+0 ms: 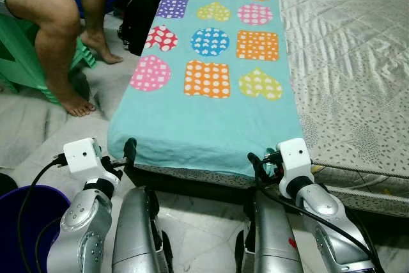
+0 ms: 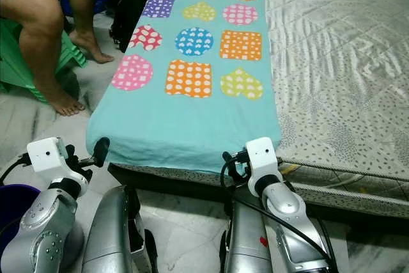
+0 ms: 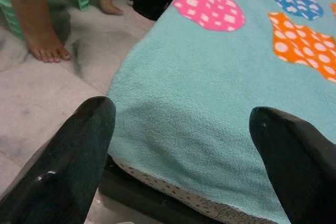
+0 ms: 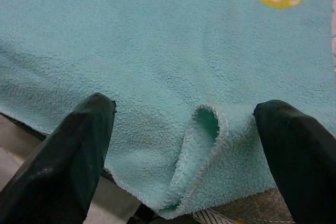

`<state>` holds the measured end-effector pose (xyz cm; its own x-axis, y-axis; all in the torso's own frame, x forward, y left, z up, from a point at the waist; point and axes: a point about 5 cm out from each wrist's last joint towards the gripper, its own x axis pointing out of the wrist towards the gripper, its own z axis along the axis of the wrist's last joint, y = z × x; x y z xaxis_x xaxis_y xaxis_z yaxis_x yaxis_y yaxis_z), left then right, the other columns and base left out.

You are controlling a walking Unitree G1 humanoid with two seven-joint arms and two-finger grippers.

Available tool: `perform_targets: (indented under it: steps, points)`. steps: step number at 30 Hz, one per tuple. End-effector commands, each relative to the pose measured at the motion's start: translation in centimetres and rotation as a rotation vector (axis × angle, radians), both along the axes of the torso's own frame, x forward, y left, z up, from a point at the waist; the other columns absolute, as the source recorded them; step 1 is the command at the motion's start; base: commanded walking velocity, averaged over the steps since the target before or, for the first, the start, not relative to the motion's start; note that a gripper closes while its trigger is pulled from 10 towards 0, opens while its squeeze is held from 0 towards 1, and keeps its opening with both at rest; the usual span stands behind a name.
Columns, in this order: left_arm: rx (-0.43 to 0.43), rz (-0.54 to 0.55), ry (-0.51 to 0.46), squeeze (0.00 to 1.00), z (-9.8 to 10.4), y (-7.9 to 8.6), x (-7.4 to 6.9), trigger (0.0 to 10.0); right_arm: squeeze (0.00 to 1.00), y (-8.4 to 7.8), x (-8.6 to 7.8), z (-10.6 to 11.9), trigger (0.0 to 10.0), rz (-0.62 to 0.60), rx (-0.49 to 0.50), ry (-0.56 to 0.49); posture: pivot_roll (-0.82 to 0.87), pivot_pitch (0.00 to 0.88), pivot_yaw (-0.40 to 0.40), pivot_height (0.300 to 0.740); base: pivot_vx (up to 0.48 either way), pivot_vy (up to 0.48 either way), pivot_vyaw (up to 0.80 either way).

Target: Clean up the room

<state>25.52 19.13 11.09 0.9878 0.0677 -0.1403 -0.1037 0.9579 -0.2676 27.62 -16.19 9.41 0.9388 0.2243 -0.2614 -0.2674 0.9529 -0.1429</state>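
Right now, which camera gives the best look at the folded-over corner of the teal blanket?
The right wrist view: the curled corner sits close up between the open right claw, its stitched hem clear. The eye views show most of the blanket, with that corner tiny beside the claw. The left wrist view shows the blanket's other near corner.

A home bedroom — a quilted mattress (image 1: 358, 62) under a fleece blanket (image 1: 204, 113), marble floor (image 1: 38, 126) alongside.
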Motion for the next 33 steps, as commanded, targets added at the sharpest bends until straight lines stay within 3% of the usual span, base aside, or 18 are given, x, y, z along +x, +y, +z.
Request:
perform_targets:
  steps: [1,27,29,33]
  points:
    - [0.002,0.006,0.021,0.00,-0.5,0.2,-0.2,10.0,0.00,0.0,-0.3,0.0,10.0,-0.004,-0.004,0.007,-0.01,0.188,0.015,0.535,0.000,0.000,0.00]
    - [0.001,0.005,0.020,0.00,-0.5,0.1,-0.2,10.0,0.00,0.2,-0.3,0.0,10.0,-0.013,-0.029,0.010,-0.01,0.188,0.015,0.535,0.000,0.000,0.00]
    - [0.007,0.013,0.020,0.00,-0.5,0.1,-0.3,10.0,0.00,-1.1,0.5,-0.7,10.0,-0.155,-0.101,-0.010,0.00,0.185,0.008,0.535,0.000,0.000,0.00]
    - [0.010,0.016,0.019,0.00,-0.5,0.1,-0.3,10.0,0.00,-2.1,0.9,-1.2,10.0,-0.228,-0.159,-0.013,0.00,0.186,0.008,0.535,0.000,0.000,0.00]
